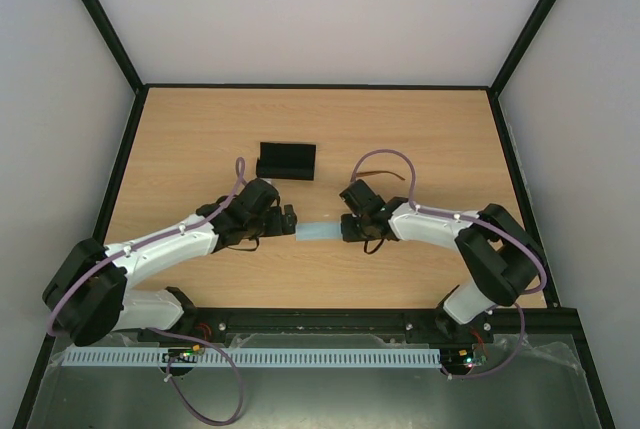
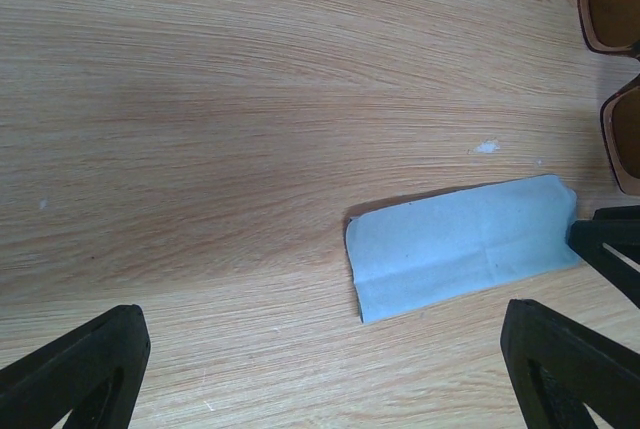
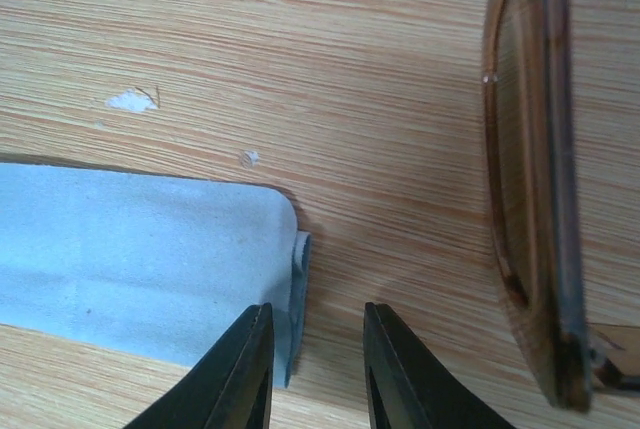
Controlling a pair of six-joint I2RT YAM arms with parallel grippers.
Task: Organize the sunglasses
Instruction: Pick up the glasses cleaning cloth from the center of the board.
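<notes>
Two arms reach in low over the table (image 1: 200, 139), elbows bent outward, wrists turned toward each other. The left pincer (image 2: 320, 379) hangs released, fingers spread wide; the light blue cloth (image 2: 460, 244) lies ahead of it, nearer its right-hand finger. The right pincer (image 3: 318, 369) is parted only narrowly, with one finger over the cloth's folded end and nothing clamped. The sunglasses (image 3: 530, 199) rest on the wood just to the right of that pincer in its wrist view, apart from the cloth; a black case (image 1: 286, 161) sits beyond the left pincer.
</notes>
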